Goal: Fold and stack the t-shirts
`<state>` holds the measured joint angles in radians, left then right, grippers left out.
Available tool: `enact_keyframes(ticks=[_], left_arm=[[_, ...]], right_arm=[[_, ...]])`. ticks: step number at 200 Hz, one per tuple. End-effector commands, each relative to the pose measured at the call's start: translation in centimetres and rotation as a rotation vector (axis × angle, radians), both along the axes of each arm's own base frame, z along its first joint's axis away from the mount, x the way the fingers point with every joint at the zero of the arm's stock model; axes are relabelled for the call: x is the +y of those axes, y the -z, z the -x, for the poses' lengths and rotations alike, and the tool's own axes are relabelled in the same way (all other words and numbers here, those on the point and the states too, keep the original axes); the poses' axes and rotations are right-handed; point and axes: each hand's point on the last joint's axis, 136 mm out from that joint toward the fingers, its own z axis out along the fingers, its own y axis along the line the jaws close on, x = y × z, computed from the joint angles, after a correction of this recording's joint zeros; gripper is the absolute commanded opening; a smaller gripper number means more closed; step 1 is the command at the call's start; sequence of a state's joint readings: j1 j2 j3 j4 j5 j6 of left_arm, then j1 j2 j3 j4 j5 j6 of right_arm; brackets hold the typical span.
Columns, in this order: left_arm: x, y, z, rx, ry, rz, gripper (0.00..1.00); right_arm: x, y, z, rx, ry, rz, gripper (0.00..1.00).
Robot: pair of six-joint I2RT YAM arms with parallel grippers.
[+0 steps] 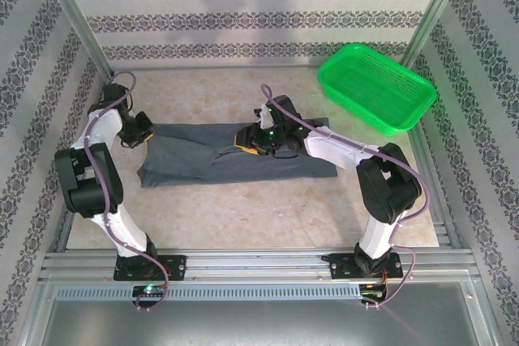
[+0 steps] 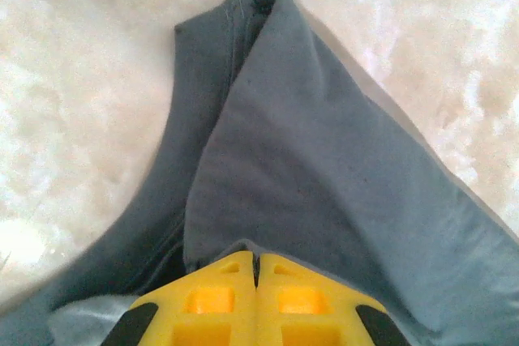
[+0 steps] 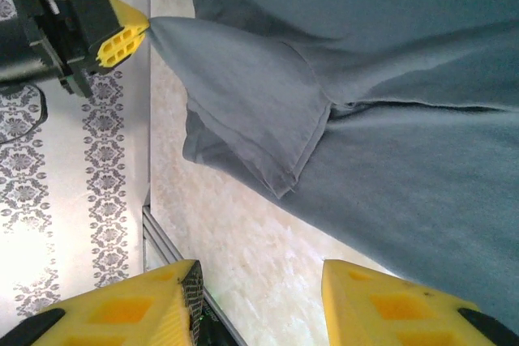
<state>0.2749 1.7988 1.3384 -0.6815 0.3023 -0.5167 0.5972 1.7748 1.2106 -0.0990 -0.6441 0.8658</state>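
Left gripper (image 2: pixel 255 269): jaws clenched on a pinch of the t-shirt (image 2: pixel 324 168), with the fabric drawn into a taut ridge above the worktop (image 2: pixel 73 119). In the right wrist view the same gripper (image 3: pixel 134 34) grips the t-shirt (image 3: pixel 389 143) at a corner, and the cloth fans out from the pinch. Right gripper (image 3: pixel 259 273): jaws released, nothing between them, worktop and t-shirt edge visible past them. Top view: the t-shirt (image 1: pixel 186 155) lies stretched left-to-right mid-worktop (image 1: pixel 243 216), with the left gripper (image 1: pixel 144 134) at its left end and the right gripper (image 1: pixel 246 140) over its middle. A green mesh basket (image 1: pixel 377 87) sits well apart in the far right corner.
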Motion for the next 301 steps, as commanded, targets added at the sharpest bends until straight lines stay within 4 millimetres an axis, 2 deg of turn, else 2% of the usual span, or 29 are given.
enact_keyframes(ticks=[1, 27, 59, 67, 77, 89, 98, 115, 125, 133, 148, 157, 169, 185, 200, 213, 237, 266, 282, 301], left_arm=[[0.4, 1.5, 0.6, 0.087, 0.009, -0.028, 0.00], [1.6, 3.2, 0.2, 0.114, 0.013, -0.088, 0.00], [2.3, 3.4, -1.7, 0.077, 0.019, -0.111, 0.01], [2.4, 3.5, -2.1, 0.078, 0.019, -0.109, 0.07], [2.4, 3.6, -2.2, 0.086, 0.018, -0.107, 0.22], [2.6, 3.3, -1.9, 0.092, 0.006, -0.114, 0.29], [2.7, 2.4, -1.5, 0.083, -0.010, -0.134, 0.36], [2.4, -0.1, 0.2, 0.058, -0.063, -0.184, 0.50], [1.2, -1.3, 1.6, 0.036, -0.094, -0.164, 0.51], [-0.5, -1.7, 2.9, 0.024, -0.115, -0.121, 0.49], [-4.6, -1.4, 5.1, 0.007, -0.143, 0.000, 0.41], [-7.3, -0.3, 6.8, 0.020, -0.165, 0.078, 0.38], [-10.4, 1.1, 8.9, 0.043, -0.203, 0.154, 0.33], [-12.9, 2.7, 11.2, 0.072, -0.268, 0.211, 0.29], [-13.9, 4.2, 12.4, 0.092, -0.312, 0.229, 0.29], [-13.7, 5.3, 12.7, 0.121, -0.339, 0.217, 0.29], [-12.1, 6.9, 11.8, 0.142, -0.373, 0.159, 0.29], [-10.0, 8.6, 9.4, 0.165, -0.397, 0.127, 0.29], [-8.6, 8.8, 6.6, 0.148, -0.373, 0.097, 0.29], [-7.7, 9.0, 2.3, 0.115, -0.299, 0.054, 0.31]], right_arm=[[-0.8, -1.1, -0.3, -0.032, 0.027, -0.014, 0.45], [-1.4, -1.1, -0.4, -0.033, 0.040, -0.007, 0.45], [-2.5, -0.8, -0.5, -0.037, 0.059, 0.020, 0.44], [-3.0, -0.5, -0.5, -0.035, 0.068, 0.033, 0.44], [-3.8, -0.2, -0.8, -0.036, 0.086, 0.053, 0.43], [-5.2, 0.0, -1.3, -0.037, 0.115, 0.075, 0.42], [-6.6, 0.3, -1.7, -0.040, 0.143, 0.103, 0.41], [-10.5, 1.1, -3.0, -0.041, 0.222, 0.194, 0.40], [-13.1, 1.9, -3.7, -0.033, 0.275, 0.266, 0.37], [-15.0, 2.7, -4.3, -0.026, 0.306, 0.329, 0.35], [-18.2, 3.9, -5.4, -0.010, 0.348, 0.446, 0.31], [-19.6, 4.6, -6.2, 0.007, 0.357, 0.498, 0.29], [-20.6, 5.9, -7.1, 0.038, 0.354, 0.547, 0.27], [-21.2, 7.2, -8.3, 0.068, 0.340, 0.596, 0.25], [-21.5, 8.7, -9.1, 0.087, 0.322, 0.662, 0.26], [-22.0, 9.9, -9.5, 0.109, 0.306, 0.729, 0.26], [-22.5, 12.1, -9.0, 0.174, 0.269, 0.827, 0.28], [-23.0, 13.6, -6.2, 0.263, 0.242, 0.925, 0.30], [-23.2, 13.8, -3.9, 0.306, 0.252, 0.961, 0.30], [-23.1, 13.9, -0.7, 0.345, 0.249, 1.018, 0.30]])
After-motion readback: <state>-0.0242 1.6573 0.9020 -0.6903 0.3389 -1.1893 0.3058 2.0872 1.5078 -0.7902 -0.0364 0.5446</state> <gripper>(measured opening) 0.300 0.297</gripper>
